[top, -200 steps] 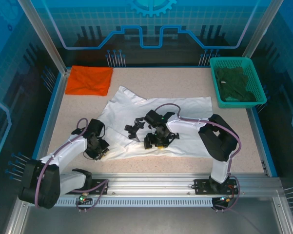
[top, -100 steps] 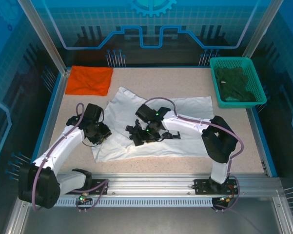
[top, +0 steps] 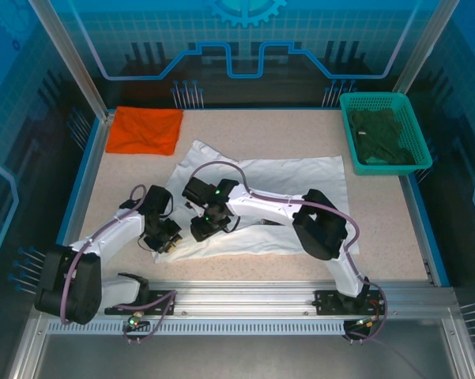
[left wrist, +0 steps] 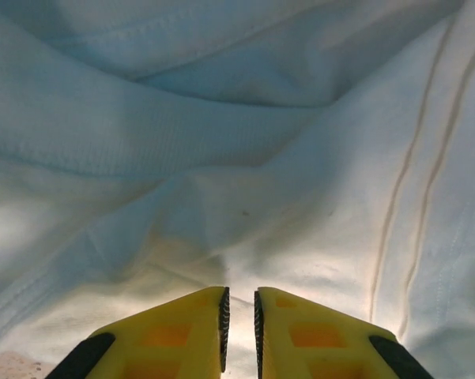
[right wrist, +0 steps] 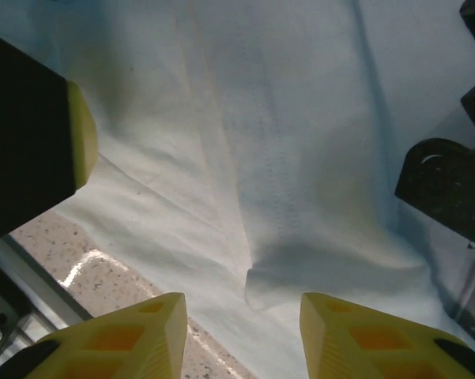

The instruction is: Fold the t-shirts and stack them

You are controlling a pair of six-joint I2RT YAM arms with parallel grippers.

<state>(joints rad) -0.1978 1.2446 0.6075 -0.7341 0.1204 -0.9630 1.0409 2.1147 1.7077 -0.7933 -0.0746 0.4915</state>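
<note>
The white t-shirt (top: 300,180) lay spread across the middle of the table (top: 253,126), its lower left corner rumpled beneath both arms. The left gripper (left wrist: 239,317) had its yellow fingers pressed almost together, with none of that cloth held between them. The right gripper (right wrist: 243,328) hung with fingers spread over the shirt's hem. The orange t-shirt (top: 146,130) sat folded at the upper left of the top view.

speckled table (top: 379,229), white t-shirt (top: 288,175) at centre, orange t-shirt (top: 146,130) far left, green basket (top: 349,134) far right
</note>
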